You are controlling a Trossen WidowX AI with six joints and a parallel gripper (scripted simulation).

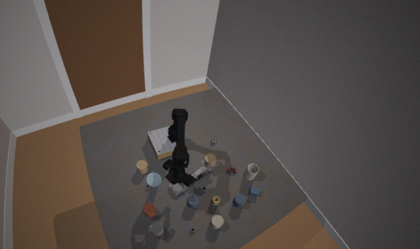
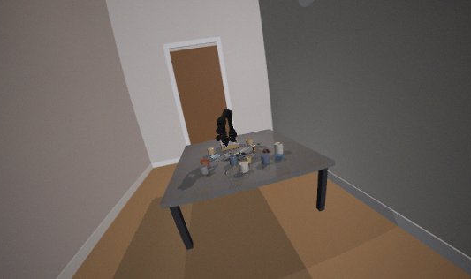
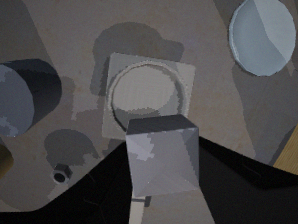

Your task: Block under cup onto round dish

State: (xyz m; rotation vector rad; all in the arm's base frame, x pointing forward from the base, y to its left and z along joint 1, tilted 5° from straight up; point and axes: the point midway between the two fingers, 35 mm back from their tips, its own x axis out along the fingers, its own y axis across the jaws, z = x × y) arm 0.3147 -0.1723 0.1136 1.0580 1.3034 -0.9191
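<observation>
My gripper (image 3: 159, 146) is shut on a grey block (image 3: 162, 162) and holds it above the near balance pan. This pan (image 1: 178, 188) (image 3: 188, 75) has a raised round rim on a square plate, and no cup stands on it. The balance beam (image 1: 200, 172) leads to the other end, where a tan cup (image 1: 210, 159) (image 2: 249, 141) stands upright. A similar tan cup (image 1: 142, 167) (image 2: 211, 151) stands on the table, left of the arm. The pale blue round dish (image 1: 154, 180) (image 2: 215, 156) (image 3: 262, 37) lies between that cup and the near pan, with nothing on it.
A blue cup (image 1: 193, 201) (image 3: 15, 100) stands near the pan, and a small dark nut (image 3: 61, 174) lies close by. A red cup (image 1: 149, 209), a grey cup (image 1: 157, 228) and a cream cup (image 1: 217, 222) stand farther out. A white-topped box (image 1: 161, 143) is by the arm's base.
</observation>
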